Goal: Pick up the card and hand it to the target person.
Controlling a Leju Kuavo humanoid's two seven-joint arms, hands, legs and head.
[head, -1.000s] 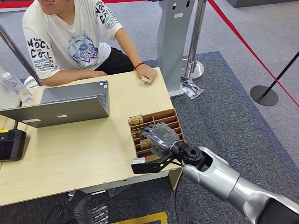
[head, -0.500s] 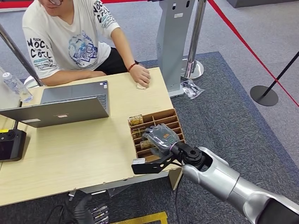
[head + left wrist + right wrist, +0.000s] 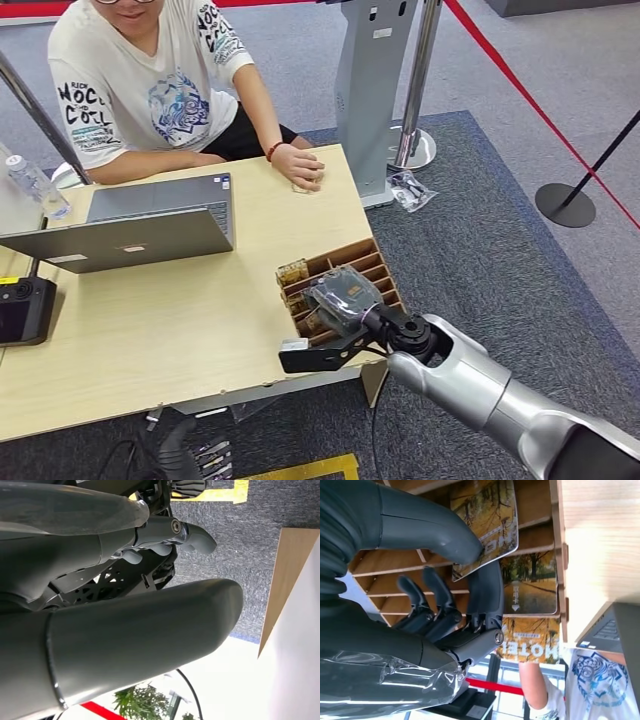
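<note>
Pick step in hand: right hand (image 3: 343, 297) sits over the wooden card rack (image 3: 381, 262) at the near right corner of the light wood table (image 3: 189, 320). Right wrist view shows the thick grey thumb and a dark finger (image 3: 486, 592) pinching one card (image 3: 490, 517), which is tilted up out of its slot, so the hand grasps the card; the other fingers curl in beside it. Next move, as I judge it: lift the card clear of the dividers without snagging, then carry it across the table toward the seated person (image 3: 143, 90).

Card is thin, flat, glossy, printed with autumn trees and "HOTEL" lettering. More cards (image 3: 529, 585) lie in neighbouring slots. Rack is slotted plywood with thin dividers. Hand's back is wrapped in crinkly clear film.

Left hand (image 3: 177, 532) hangs low over grey carpet, fingers extended, holding nothing visible.
</note>
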